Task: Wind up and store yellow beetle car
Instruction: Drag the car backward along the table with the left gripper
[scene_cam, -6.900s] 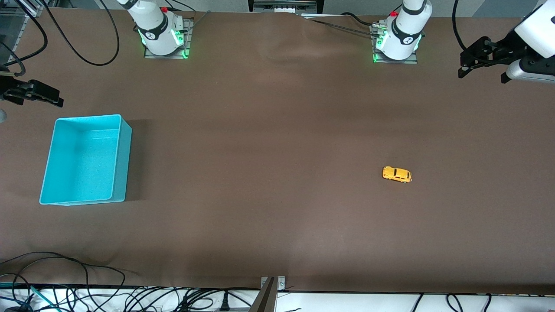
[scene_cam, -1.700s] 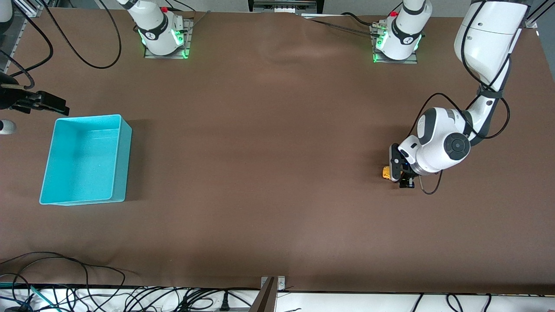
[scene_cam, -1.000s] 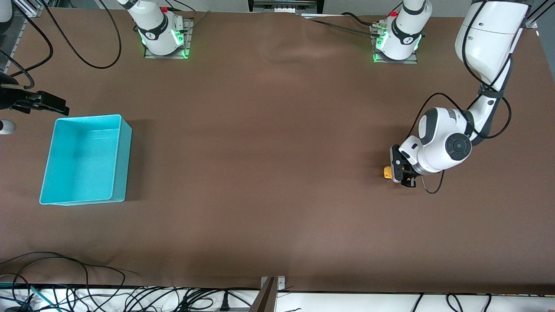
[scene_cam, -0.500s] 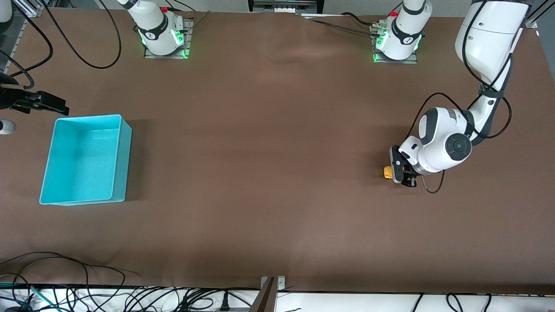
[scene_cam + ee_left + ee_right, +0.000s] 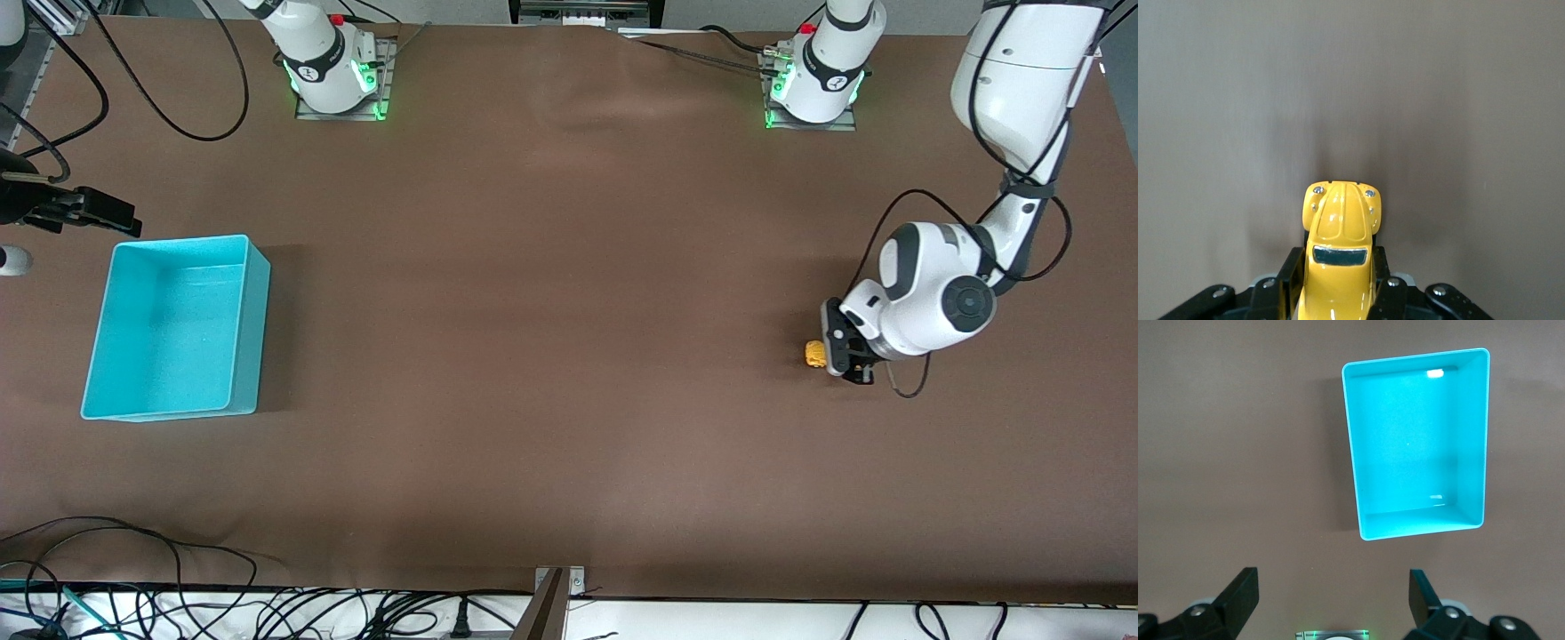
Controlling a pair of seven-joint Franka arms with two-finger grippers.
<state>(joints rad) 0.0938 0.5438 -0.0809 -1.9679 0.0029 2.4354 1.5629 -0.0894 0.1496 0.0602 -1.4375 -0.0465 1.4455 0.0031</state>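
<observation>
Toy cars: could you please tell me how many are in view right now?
1. The yellow toy car is clamped in the left gripper at the left arm's end of the table. The bin looks empty, so none seems hidden.

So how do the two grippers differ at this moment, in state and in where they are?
The left gripper is shut on the yellow beetle car, low at the table toward the left arm's end; the right gripper is open and holds nothing. The left gripper's fingers flank the car's sides, its nose sticking out past them; the right gripper waits high, looking down on the turquoise bin. Both are black two-finger grippers.
</observation>
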